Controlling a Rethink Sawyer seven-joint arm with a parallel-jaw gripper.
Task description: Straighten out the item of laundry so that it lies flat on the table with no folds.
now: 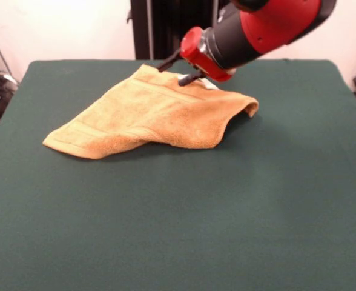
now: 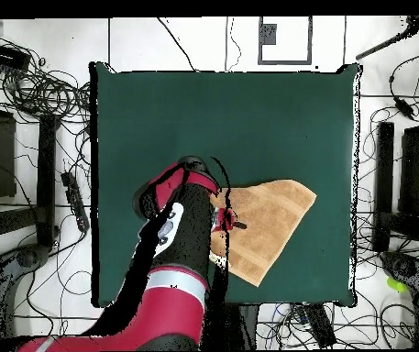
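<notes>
Soft, limp towel [image 1: 148, 115] lies folded on the bench [image 1: 178, 230]; pincer [image 1: 179, 70] open above its upper edge; grip a corner.

wall [image 1: 57, 30] – pale, plain | floor [image 2: 378, 55] – white, strewn with black cables [image 2: 38, 92]

Front camera faces the robot across the table [image 1: 178, 230]; overhead looks straight down.

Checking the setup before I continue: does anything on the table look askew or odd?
Yes. The towel is not flat: it lies folded into a rough triangle near the table's far edge, one corner curled up. The end effector is at its far edge.
</notes>
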